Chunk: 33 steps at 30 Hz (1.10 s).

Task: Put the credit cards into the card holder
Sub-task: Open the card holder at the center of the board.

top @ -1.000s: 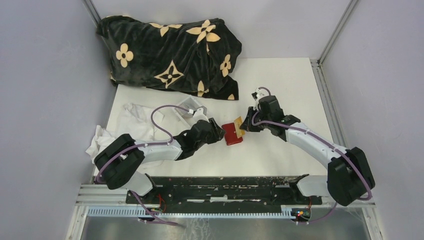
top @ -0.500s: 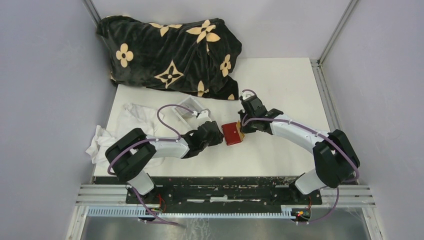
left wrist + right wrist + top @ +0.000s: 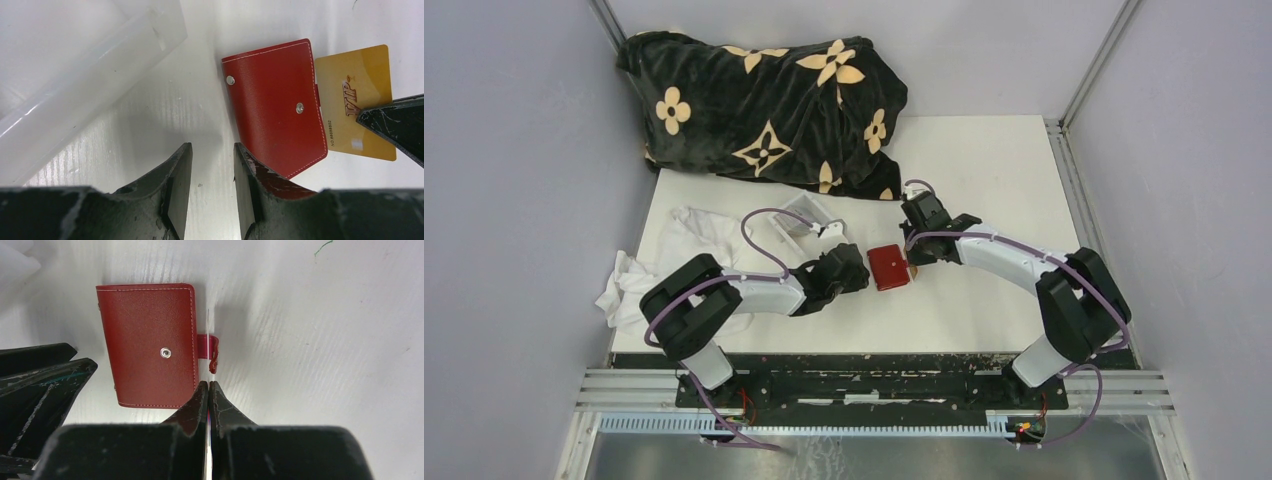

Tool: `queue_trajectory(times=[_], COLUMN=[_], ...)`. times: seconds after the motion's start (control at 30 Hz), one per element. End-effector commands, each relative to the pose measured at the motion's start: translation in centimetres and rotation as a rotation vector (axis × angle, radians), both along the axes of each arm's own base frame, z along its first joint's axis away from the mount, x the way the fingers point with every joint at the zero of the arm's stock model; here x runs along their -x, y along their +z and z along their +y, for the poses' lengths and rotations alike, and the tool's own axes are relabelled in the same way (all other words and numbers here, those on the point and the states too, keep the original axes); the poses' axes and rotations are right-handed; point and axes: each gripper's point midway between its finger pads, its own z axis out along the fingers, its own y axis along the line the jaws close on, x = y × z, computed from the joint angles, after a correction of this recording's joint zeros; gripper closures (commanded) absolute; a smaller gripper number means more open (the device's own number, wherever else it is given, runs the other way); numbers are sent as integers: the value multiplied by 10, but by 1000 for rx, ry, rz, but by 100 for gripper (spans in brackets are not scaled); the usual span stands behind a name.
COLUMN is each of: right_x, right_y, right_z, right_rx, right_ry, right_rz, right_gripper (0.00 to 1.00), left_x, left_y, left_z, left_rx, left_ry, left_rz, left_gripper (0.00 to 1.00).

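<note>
1 gold card (image 3: 345, 80) (marked "VIP")

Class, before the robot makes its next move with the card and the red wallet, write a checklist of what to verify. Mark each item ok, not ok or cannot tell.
1. Right pincer shut on the yellow card: ok.
2. Card brought beside the tab edge of the card holder: ok.
3. Snap tab unfastened: ok, it sticks out loose.
4. Card holder opened with slots exposed: not ok, it lies folded shut.
5. Left pincer gripping the holder to steady it: not ok, its jaws stand apart with nothing between them.
</note>
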Motion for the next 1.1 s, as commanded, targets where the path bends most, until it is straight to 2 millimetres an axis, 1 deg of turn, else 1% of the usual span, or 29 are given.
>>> queue_trajectory(times=[0.0, 0.23, 0.37, 0.63, 0.9, 1.07], right_x=[-16, -15, -15, -14, -14, -13], right_y=[12, 10, 8, -1, 6, 7], right_z=[7, 14, 12, 8, 10, 10], right_rx=[-12, -116, -181, -255, -333, -359], right_ry=[0, -8, -30, -61, -72, -76], right_rz=[-51, -25, -6, 29, 34, 38], right_gripper=[99, 99, 99, 99, 99, 99], left_x=[-11, -10, -9, -7, -6, -6], left_y=[9, 5, 2, -3, -8, -11], left_z=[-6, -4, -2, -2, 0, 0], left_rx=[-18, -28, -34, -44, -54, -61], left_ry=[-2, -1, 2, 0, 1, 3], left_rz=[-49, -43, -38, -26, -14, -8], left_gripper=[57, 57, 57, 58, 58, 58])
